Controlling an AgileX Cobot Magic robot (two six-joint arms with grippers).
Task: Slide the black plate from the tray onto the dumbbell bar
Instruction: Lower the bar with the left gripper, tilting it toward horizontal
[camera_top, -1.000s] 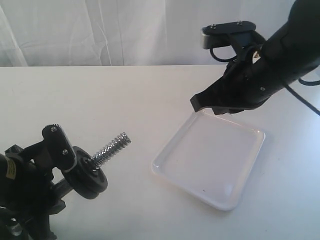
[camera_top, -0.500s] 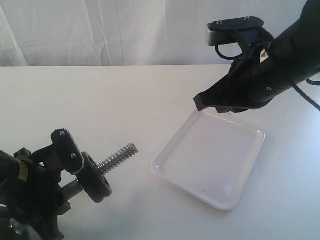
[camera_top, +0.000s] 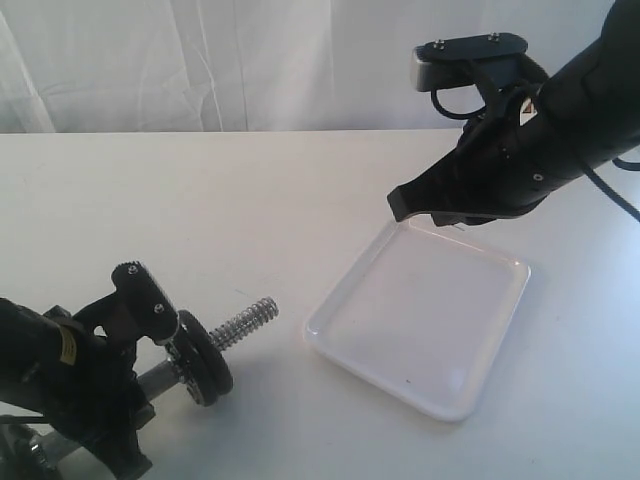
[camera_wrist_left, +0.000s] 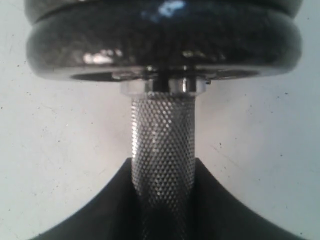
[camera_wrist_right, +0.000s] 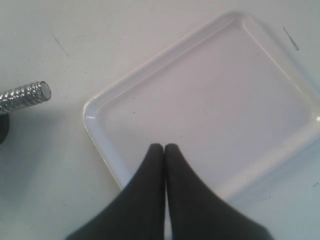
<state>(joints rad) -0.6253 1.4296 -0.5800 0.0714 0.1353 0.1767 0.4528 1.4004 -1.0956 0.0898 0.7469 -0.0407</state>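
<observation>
The black plate (camera_top: 205, 358) sits threaded on the dumbbell bar (camera_top: 248, 320), whose screw-threaded end sticks out toward the tray. My left gripper (camera_top: 158, 376) is shut on the bar's knurled middle just behind the plate, low over the table. The left wrist view shows the knurled dumbbell bar (camera_wrist_left: 162, 140) between my left gripper's (camera_wrist_left: 162, 167) black fingers, with the black plate (camera_wrist_left: 162, 42) right ahead. The white tray (camera_top: 420, 320) lies at the right. My right gripper (camera_top: 402, 208) hovers above its far corner, shut on nothing. The right wrist view shows my right gripper (camera_wrist_right: 164, 147) over the tray (camera_wrist_right: 210, 95).
A white curtain hangs behind the white table. In the right wrist view the bar's threaded end (camera_wrist_right: 27, 94) lies just off the tray's corner.
My left arm has lowered the bar and plate toward the table and shifted them slightly right. My right gripper rose a little, then held still.
</observation>
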